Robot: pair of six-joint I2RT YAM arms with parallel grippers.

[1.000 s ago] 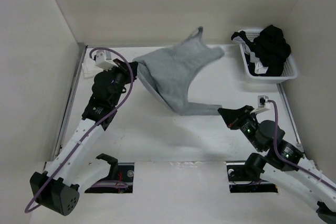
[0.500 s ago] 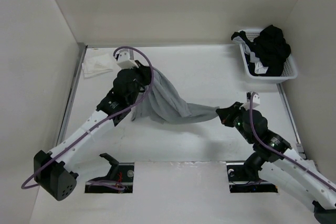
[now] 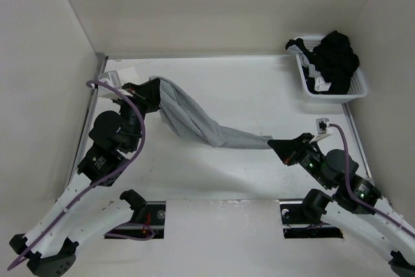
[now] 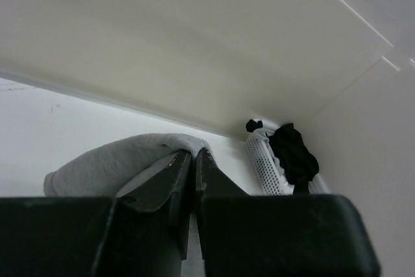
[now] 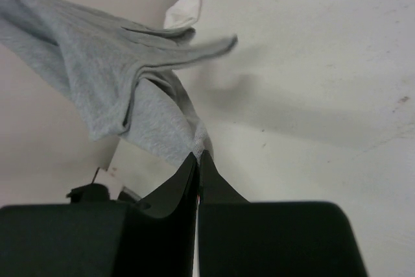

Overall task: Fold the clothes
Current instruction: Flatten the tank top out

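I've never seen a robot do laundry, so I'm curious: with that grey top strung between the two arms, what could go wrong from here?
The right gripper pinches only a thin edge of the grey top, so the soft fabric might slip free. The top also hangs bunched like a rope between it and the left gripper, so it could land twisted instead of flat.
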